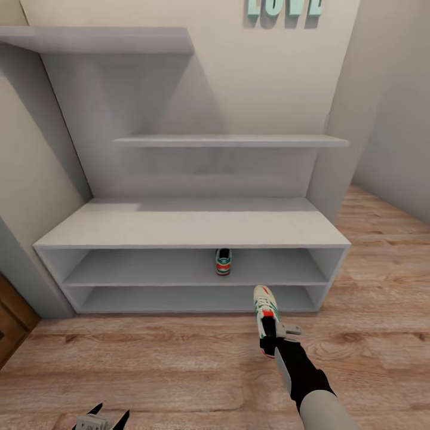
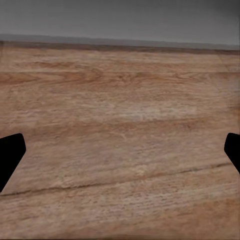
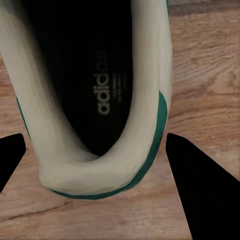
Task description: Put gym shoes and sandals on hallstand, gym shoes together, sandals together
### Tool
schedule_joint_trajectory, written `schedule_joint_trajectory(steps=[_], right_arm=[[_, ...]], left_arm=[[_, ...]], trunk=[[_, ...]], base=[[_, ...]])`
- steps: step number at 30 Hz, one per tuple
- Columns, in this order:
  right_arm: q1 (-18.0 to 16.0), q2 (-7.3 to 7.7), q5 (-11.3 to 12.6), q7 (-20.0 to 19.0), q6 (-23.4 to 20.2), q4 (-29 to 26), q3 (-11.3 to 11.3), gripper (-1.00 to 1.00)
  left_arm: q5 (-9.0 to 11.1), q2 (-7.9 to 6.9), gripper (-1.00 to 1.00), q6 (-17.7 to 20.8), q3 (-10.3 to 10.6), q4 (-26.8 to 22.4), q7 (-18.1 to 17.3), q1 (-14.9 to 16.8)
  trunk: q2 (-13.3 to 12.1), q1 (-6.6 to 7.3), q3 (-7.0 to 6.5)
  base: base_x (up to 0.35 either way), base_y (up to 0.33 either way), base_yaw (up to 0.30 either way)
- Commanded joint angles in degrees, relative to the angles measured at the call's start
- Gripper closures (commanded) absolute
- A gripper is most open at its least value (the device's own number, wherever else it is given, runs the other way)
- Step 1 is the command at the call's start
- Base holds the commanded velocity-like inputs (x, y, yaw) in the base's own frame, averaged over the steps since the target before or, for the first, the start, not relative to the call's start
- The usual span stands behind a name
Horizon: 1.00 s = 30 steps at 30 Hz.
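Low at the left, the left hand [image 1: 101,418] hangs spread over bare floor [image 1: 149,364]; one gym shoe [image 1: 223,261] sits on the hallstand [image 1: 191,230] shelf; the right hand [image 1: 276,339] pinches its mate [image 1: 264,313], best slid in beside it, toe first

Teal "LOVE" letters [image 1: 285,8] on the wall; brown door [image 1: 11,319] alongside.

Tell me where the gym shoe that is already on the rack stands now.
In the head view, the stored gym shoe stands on the upper low shelf of the hallstand, near its middle, beyond the second gym shoe at the right gripper.
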<state>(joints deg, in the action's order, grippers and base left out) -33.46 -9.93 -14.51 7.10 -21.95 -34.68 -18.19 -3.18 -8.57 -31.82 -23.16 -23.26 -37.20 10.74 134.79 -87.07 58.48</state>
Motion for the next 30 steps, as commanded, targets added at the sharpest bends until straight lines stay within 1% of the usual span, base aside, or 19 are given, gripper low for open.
schedule_joint_trajectory(steps=[1, 5, 10, 14, 15, 16, 19, 21, 22, 30], right_arm=[[0.0, -0.07, -0.4, -0.1, -0.3, -0.1, -0.3, 1.0], [0.0, -0.07, -0.4, -0.1, -0.2, -0.2, -0.3, 1.0], [0.0, -0.07, -0.4, -0.1, -0.2, -0.7, 0.0, 1.0], [0.0, -0.07, -0.4, -0.1, -0.3, -2.2, 1.0, 1.0], [0.0, -0.07, -0.4, -0.1, -0.3, -3.0, 2.5, 1.0], [0.0, -0.07, -0.4, -0.1, -0.3, -3.3, 3.3, 1.0], [0.0, -0.07, -0.4, -0.1, -0.3, -4.2, 4.6, 1.0], [0.0, -0.07, -0.4, -0.1, -0.4, -5.8, 5.3, 1.0], [0.0, -0.07, -0.3, 0.0, -0.4, -7.6, 5.6, 1.0], [0.0, -0.07, -0.3, 0.0, -0.4, -8.5, 5.8, 1.0]], left_arm=[[-0.3, 0.04, -1.0, -0.2, -0.5, 0.1, -0.4, 0.1], [-0.3, 0.04, -1.0, -0.2, -0.5, 0.1, -0.4, 0.1], [-0.3, 0.04, -1.0, -0.2, -0.5, 0.1, -0.4, 0.1], [-0.3, 0.03, -1.0, -0.2, -0.5, 0.1, -0.4, 0.1], [-0.3, -0.01, -1.0, -0.1, -0.5, 0.1, -0.4, 0.1], [-0.3, -0.02, -1.0, -0.1, -0.5, 0.1, -0.4, 0.1], [-0.3, -0.02, -1.0, -0.1, -0.5, 0.1, -0.4, 0.1], [-0.3, 0.01, -1.0, -0.1, -0.5, 0.1, -0.4, 0.1], [-0.3, 0.03, -1.0, -0.1, -0.5, 0.1, -0.4, 0.1], [-0.3, 0.04, -1.0, -0.1, -0.5, 0.1, -0.4, 0.1]], trunk=[[0.0, 0.01, 0.11], [0.0, 0.01, 0.29], [0.0, 0.01, 0.35], [0.0, 0.01, 0.36], [0.0, 0.01, 0.36], [0.0, 0.01, 0.36], [0.0, 0.01, 0.36], [0.0, 0.01, 0.36], [0.0, 0.01, 0.36], [0.0, 0.01, 0.36]], base=[[0.0, 0.0, 0.18], [0.0, 0.0, 0.133], [0.0, 0.0, 0.034], [0.0, 0.0, 0.009], [0.0, 0.0, 0.002], [0.0, 0.0, 0.002], [0.0, 0.0, 0.0], [0.0, 0.0, 0.0], [0.0, 0.0, 0.0], [0.0, 0.0, 0.0]])
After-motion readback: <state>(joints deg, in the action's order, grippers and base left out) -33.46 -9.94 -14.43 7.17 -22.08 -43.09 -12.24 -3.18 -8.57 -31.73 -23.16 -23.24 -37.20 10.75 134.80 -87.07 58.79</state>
